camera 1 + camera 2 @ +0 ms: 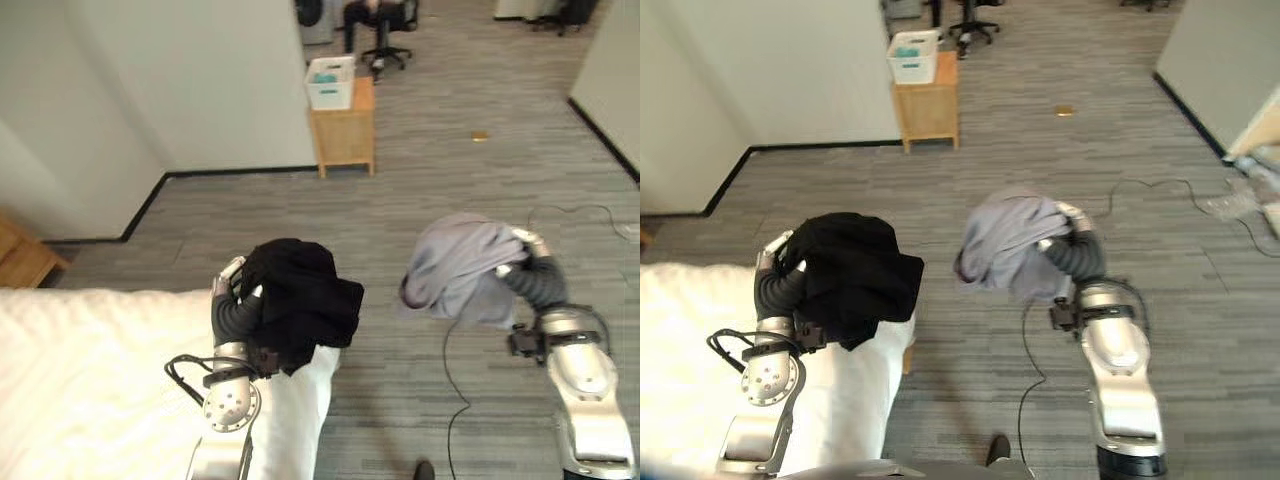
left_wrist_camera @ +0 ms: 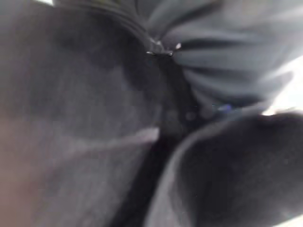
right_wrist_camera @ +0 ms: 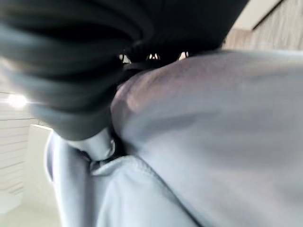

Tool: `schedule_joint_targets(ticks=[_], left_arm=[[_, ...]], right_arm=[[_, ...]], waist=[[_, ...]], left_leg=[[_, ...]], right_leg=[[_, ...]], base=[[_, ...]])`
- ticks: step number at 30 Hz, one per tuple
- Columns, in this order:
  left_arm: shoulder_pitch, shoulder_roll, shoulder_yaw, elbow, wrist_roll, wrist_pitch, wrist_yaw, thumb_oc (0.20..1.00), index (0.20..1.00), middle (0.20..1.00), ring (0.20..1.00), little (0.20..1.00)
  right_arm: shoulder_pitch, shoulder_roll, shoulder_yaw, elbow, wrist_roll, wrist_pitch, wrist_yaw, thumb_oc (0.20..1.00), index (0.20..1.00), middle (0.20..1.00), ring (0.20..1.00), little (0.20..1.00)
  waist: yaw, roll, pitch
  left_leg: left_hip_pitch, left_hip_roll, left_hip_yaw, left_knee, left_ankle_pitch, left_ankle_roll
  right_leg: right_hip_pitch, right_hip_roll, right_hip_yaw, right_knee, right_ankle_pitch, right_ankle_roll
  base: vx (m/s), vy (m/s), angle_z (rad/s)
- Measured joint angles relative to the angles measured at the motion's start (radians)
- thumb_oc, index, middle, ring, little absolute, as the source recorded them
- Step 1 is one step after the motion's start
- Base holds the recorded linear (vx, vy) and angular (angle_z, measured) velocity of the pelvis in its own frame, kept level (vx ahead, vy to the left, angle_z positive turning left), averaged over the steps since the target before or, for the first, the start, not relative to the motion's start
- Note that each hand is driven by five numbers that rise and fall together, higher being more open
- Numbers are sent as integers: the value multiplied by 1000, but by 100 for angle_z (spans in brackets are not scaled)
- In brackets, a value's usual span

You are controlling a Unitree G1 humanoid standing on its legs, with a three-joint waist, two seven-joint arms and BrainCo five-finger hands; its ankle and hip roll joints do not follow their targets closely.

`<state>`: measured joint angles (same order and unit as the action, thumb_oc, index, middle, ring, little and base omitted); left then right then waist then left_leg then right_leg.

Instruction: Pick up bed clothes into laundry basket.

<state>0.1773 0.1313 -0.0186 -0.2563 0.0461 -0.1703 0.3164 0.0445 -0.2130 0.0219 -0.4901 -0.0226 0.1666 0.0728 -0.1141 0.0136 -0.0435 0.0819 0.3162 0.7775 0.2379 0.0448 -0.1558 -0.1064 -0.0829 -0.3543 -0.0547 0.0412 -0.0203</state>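
1. Currently black garment point(image 1: 298, 300) is bunched over the left hand point(image 1: 228, 278), above the edge of the white bed point(image 1: 90, 380); finger state cannot be told.
2. Grey garment point(image 1: 460, 265) hangs off the right hand point(image 1: 530, 245) over the floor point(image 1: 450, 150); cannot tell how the fingers sit under the cloth.
3. Step looks like carrying both clothes.
4. Next: reach a basket; white bin point(image 1: 330, 82) on wooden stand point(image 1: 345, 135) is well apart, likely target.
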Motion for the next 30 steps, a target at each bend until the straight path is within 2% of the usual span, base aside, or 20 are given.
schedule_joint_targets(ticks=[1, 2, 3, 4, 5, 7, 10, 13, 15, 17, 19, 20, 22, 23, 25, 26, 27, 28, 29, 30], left_arm=[[-15, -23, -8, -3, -10, -3, 1, 200, 200, 200, 200, 200], [-20, -40, -24, 11, -36, -13, -5, 200, 200, 200, 200, 200], [-25, -63, -50, 55, -60, -21, -22, 200, 200, 200, 200, 200], [-23, -65, -63, 81, -75, -20, -33, 200, 200, 200, 200, 200], [-21, -66, -65, 93, -80, -19, -45, 200, 200, 200, 200, 200], [-23, -49, -73, 98, -83, -19, -57, 200, 200, 200, 200, 200], [-24, -44, -91, 100, -80, -15, -62, 200, 200, 200, 200, 200], [-52, -41, -155, 99, -69, -13, -59, 200, 200, 200, 200, 200], [-70, -40, -177, 100, -63, -1, -57, 200, 200, 200, 200, 200], [-73, -40, -173, 103, -63, 8, -54, 200, 200, 200, 200, 200], [-59, -42, -175, 106, -63, 14, -54, 200, 200, 200, 200, 200], [-60, -43, -174, 115, -63, 20, -55, 200, 200, 200, 200, 200], [-64, -33, -170, 111, -63, 26, -55, 200, 200, 200, 200, 200], [-80, -15, -172, 101, -63, 28, -57, 200, 200, 200, 200, 200], [-124, 14, -170, 101, -63, 31, -55, 200, 200, 200, 200, 200], [-162, 19, -170, 114, -63, 34, -54, 200, 200, 200, 200, 200], [-177, 19, -174, 127, -62, 35, -56, 200, 200, 200, 200, 200], [-174, 16, -169, 137, -61, 28, -56, 200, 200, 200, 200, 200], [-167, 13, -162, 147, -61, 28, -54, 200, 200, 200, 200, 200], [-156, 12, -155, 157, -61, 30, -56, 200, 200, 200, 200, 200]], right_arm=[[-18, 16, 9, 29, -2, -1, 0, 200, 200, 200, 200, 200], [-28, 20, 27, 60, -19, -1, -3, 200, 200, 200, 200, 200], [-21, 21, 40, 102, -25, -1, -3, 200, 200, 200, 200, 200], [-13, 19, 39, 119, -42, 1, -3, 200, 200, 200, 200, 200], [6, 18, 35, 120, -51, 0, -7, 200, 200, 200, 200, 200], [54, 10, 25, 122, -55, -4, -31, 200, 200, 200, 200, 200], [91, -18, 24, 121, -55, -5, -48, 200, 200, 200, 200, 200], [156, -25, -3, 101, -54, -27, -68, 200, 200, 200, 200, 200], [142, -32, -21, 107, -41, -29, -71, 200, 200, 200, 200, 200], [112, -27, -27, 115, -38, -31, -74, 200, 200, 200, 200, 200], [84, -30, -42, 119, -38, -43, -72, 200, 200, 200, 200, 200], [59, -23, -57, 137, -37, -61, -75, 200, 200, 200, 200, 200], [51, -20, -53, 146, -37, -75, -75, 200, 200, 200, 200, 200], [52, -19, -54, 142, -37, -85, -75, 200, 200, 200, 200, 200], [57, -17, -74, 131, -37, -87, -72, 200, 200, 200, 200, 200], [47, -10, -110, 120, -36, -88, -69, 200, 200, 200, 200, 200], [67, -6, -150, 105, -35, -89, -72, 200, 200, 200, 200, 200], [79, 1, -170, 80, -33, -96, -71, 200, 200, 200, 200, 200], [90, 8, -175, 67, -20, -100, -71, 200, 200, 200, 200, 200], [121, 2, -174, 44, -8, -106, -69, 200, 200, 200, 200, 200]], waist=[[25, -13, 8], [47, -37, 24], [66, -66, 42], [62, -58, 42], [61, -44, 39], [66, -25, 33], [71, -5, 31], [80, -5, 24], [120, -18, 34], [149, -56, 59], [153, -44, 56], [153, -34, 52], [156, -47, 36], [161, -60, 37], [153, -81, 42], [171, -52, 63], [169, -41, 63], [173, -40, 57], [171, -43, 54], [156, -49, 51]], left_leg=[[-20, -52, -115, 2, -39, -2], [-47, -141, -269, -27, -88, 9], [-67, -273, -487, -158, -111, 30], [-92, -292, -523, -195, -106, 37], [-124, -277, -524, -203, -103, 42], [-197, -272, -618, -240, -89, 62], [-241, -274, -684, -238, -44, 126], [-259, -296, -678, -248, -43, 127], [-328, -301, -639, -131, -92, 124], [-396, -314, -627, -10, -126, 123], [-387, -322, -641, -78, -113, 143], [-369, -310, -647, -137, -76, 173], [-283, -343, -599, -229, -69, 206], [-267, -346, -566, -239, -68, 224], [-247, -344, -579, -243, -88, 237], [-224, -314, -588, -254, -91, 239], [-212, -308, -604, -255, -101, 244], [-202, -305, -612, -259, -150, 241], [-195, -308, -623, -264, -157, 236], [-172, -320, -655, -281, -172, 218]], right_leg=[[-14, 0, 55, -6, 7, -19], [-16, -2, 120, -20, 17, -33], [-8, -13, 181, -36, 27, -30], [-6, -4, 182, -34, 32, -12], [-3, 15, 183, -34, 29, -8], [-10, 53, 212, -32, 27, -7], [-13, 74, 239, -33, 27, -6], [-40, 54, 260, -44, 31, 20], [-64, 39, 294, -46, 38, 21], [-61, 11, 331, -45, 36, 29], [-45, 4, 340, -45, 19, 53], [-26, 4, 352, -46, -5, 81], [-12, -28, 377, -39, -31, 96], [-39, -48, 356, 49, -83, 128], [-105, -45, 364, 287, -108, 187], [-270, -24, 372, 603, -69, 231], [-408, -7, 386, 798, -97, 246], [-500, -4, 391, 788, -124, 213], [-512, -2, 385, 679, -138, 188], [-522, 6, 370, 463, -137, 170]], base=[[188, -52, -76], [173, -34, -122], [165, -33, -90], [146, -33, -67], [132, -42, -45], [123, -35, -58], [141, -14, -48], [258, 87, -8], [283, 88, -29], [287, 113, -37], [379, 196, -26], [496, 184, -31], [327, 72, -48], [193, 17, -43], [279, 28, -30], [340, 55, -8], [433, 72, -10], [518, 21, 17], [596, -10, 30], [607, -34, 56]])
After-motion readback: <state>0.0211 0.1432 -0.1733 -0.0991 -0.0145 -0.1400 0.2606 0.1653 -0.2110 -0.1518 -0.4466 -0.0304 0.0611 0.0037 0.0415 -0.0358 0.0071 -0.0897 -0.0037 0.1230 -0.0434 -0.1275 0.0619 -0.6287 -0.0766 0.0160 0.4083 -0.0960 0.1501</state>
